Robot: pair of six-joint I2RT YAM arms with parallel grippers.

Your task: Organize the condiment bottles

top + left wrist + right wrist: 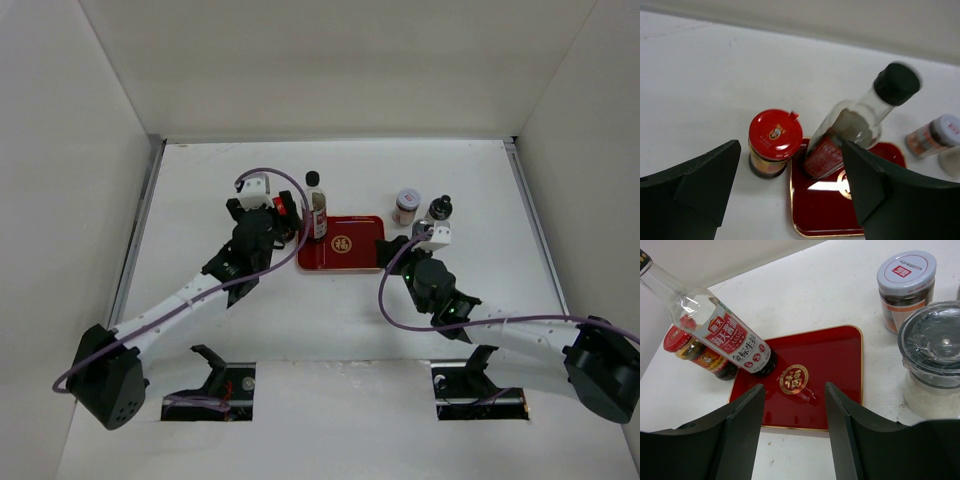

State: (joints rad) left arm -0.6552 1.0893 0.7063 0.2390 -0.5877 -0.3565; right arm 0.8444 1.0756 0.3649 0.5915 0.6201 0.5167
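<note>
Counting five condiment bottles (720, 332), one tray (830, 365).

Bright even light, slight wrist-view blur

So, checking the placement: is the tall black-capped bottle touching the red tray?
Touching. In the right wrist view the tall black-capped bottle stands with its base on the red tray.

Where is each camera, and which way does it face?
Top external: above and behind, looking down at the table; left arm and right arm show.
Left wrist: on left arm, facing red-capped jar and tall bottle; left fingers show.
Right wrist: on right arm, facing red tray and shaker; right fingers show.
Shared: both wrist views show the tall bottle and red tray.
</note>
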